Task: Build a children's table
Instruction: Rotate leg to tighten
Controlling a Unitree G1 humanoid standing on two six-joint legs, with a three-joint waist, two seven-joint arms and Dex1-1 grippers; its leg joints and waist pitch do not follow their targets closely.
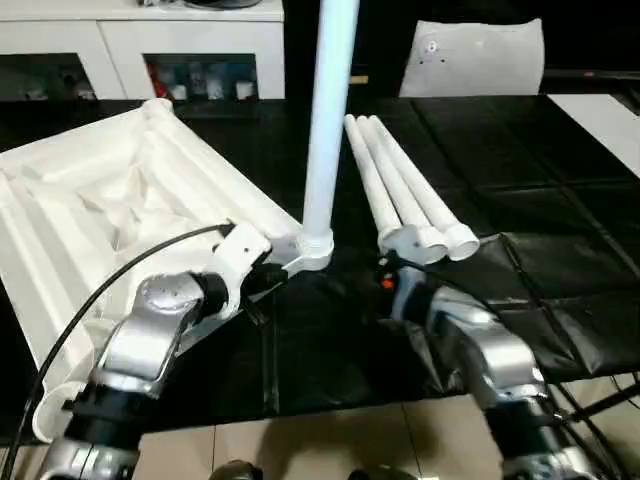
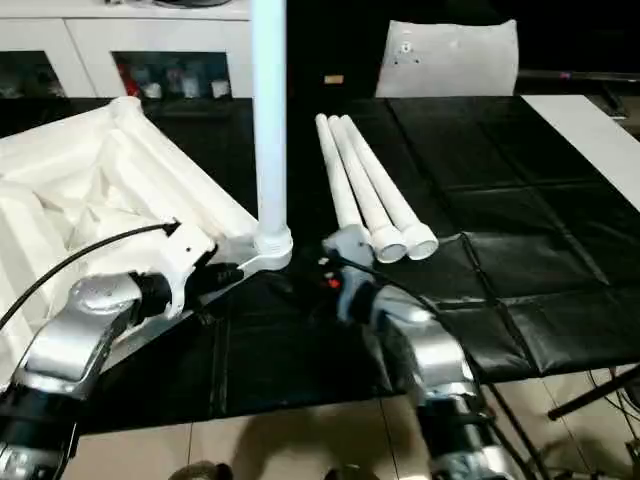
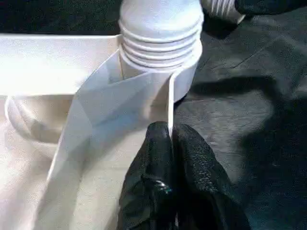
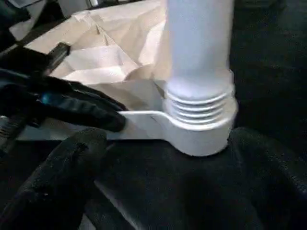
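Observation:
The children's table top (image 1: 100, 200) lies upside down at the left, ribbed underside up. One white leg (image 1: 328, 120) stands upright in its near corner socket (image 1: 315, 248), screw threads showing just above the socket (image 4: 199, 103). Three more legs (image 1: 400, 190) lie side by side on the black mat. My left gripper (image 3: 170, 132) is shut on the thin rim of the table top right beside that socket. To the right of the socket, my right gripper (image 4: 172, 139) is open, with its black fingers (image 4: 62, 177) spread wide and touching nothing.
A white cabinet (image 1: 140, 50) with dark openings stands at the back left and a white chair back (image 1: 478, 58) at the back right. The black mat (image 1: 540, 200) covers the work surface. Tiled floor (image 1: 330, 440) shows at its near edge.

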